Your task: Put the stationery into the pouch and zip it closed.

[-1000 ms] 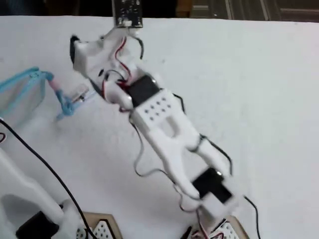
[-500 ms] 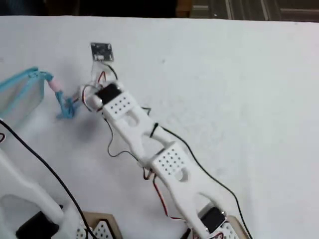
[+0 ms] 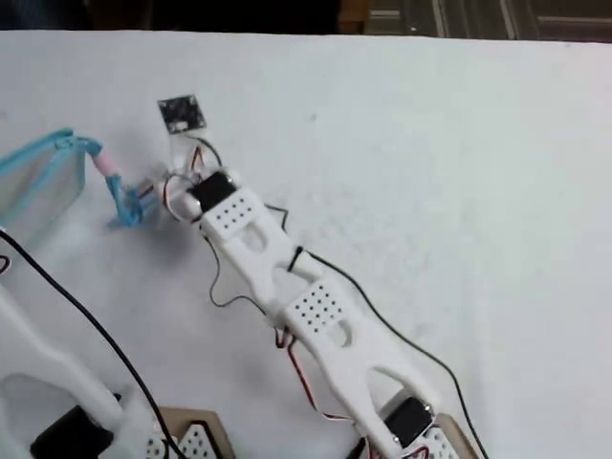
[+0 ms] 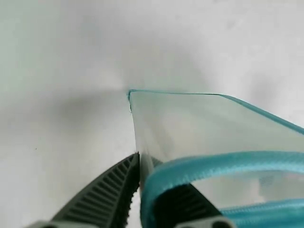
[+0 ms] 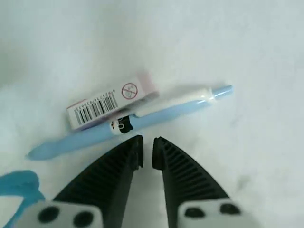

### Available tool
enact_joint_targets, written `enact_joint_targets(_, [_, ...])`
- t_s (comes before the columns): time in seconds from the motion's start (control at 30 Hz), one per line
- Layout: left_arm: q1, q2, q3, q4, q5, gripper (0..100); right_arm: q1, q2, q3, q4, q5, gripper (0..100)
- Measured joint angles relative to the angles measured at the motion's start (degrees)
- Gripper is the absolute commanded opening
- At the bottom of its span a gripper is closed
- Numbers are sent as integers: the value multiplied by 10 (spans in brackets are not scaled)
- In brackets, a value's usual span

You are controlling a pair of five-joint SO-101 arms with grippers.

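Observation:
The clear pouch (image 3: 38, 186) with teal edging lies at the table's left edge. In the left wrist view my left gripper (image 4: 140, 159) is shut on the pouch's clear wall (image 4: 213, 123), just below its teal zipper band (image 4: 228, 161). A light blue pen (image 5: 95, 135) with a white clip lies flat beside a small labelled eraser (image 5: 102, 107). My right gripper (image 5: 147, 142) hovers just short of the pen, narrowly open with nothing between its fingers. From above, the right gripper (image 3: 153, 185) is next to the pen (image 3: 122, 201), right of the pouch.
The right arm (image 3: 316, 316) stretches diagonally from the near edge to the pen. The left arm's base (image 3: 48, 382) and a black cable (image 3: 86, 316) occupy the near left corner. A teal pouch strap (image 5: 19, 187) lies close to the pen.
The right arm has stretched out and lowered, its wrist dropping from above the table down to the pen beside the pouch. The pouch and the left arm have stayed put.

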Motion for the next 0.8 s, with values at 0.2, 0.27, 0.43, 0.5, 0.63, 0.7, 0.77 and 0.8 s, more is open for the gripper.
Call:
enact_joint_targets(0.2, [0,0,0,0,0,22,4,-19,-52,-34,34,19])
enact_joint_targets(0.27, [0,0,0,0,0,22,2,-20,-36,-97,56,18])
enact_joint_targets(0.43, [0,0,0,0,0,22,-12,7,43,-327,97,18])
enact_joint_targets(0.5, [0,0,0,0,0,22,-22,20,78,-382,99,17])
enact_joint_targets(0.63, [0,0,0,0,0,22,-25,26,125,-400,99,17])
enact_joint_targets(0.7, [0,0,0,0,0,22,-22,26,130,-381,112,17])
enact_joint_targets(0.77, [0,0,0,0,0,22,-22,25,130,-344,139,17])
enact_joint_targets(0.8, [0,0,0,0,0,22,-22,25,128,-324,156,17])
